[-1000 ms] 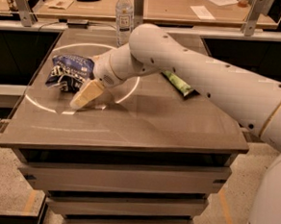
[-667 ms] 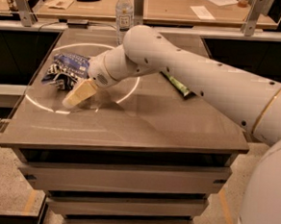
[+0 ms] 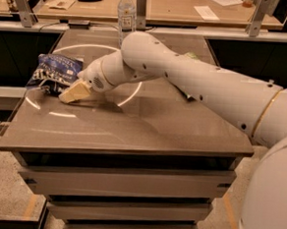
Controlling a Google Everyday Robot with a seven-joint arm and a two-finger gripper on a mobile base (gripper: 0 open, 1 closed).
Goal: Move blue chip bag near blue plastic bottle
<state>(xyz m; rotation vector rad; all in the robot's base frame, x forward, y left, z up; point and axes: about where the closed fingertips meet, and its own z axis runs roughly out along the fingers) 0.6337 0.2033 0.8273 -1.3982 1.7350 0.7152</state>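
The gripper [image 3: 74, 93] is seen at centre left, low over the surface [image 3: 132, 130], just beside the blue bag [image 3: 55, 70]. Whether it is spread or pressed together cannot be told. The bottle [image 3: 126, 15] is seen at top centre.

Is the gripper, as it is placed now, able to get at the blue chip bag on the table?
Probably yes. The gripper is low over the table, close beside the near edge of the blue chip bag. Nothing lies between them, so the way looks free.

The crumpled blue chip bag [image 3: 55, 70] lies on the left, the gripper [image 3: 68, 95] just beside it. The blue plastic bottle [image 3: 126, 14] stands upright, well behind it.
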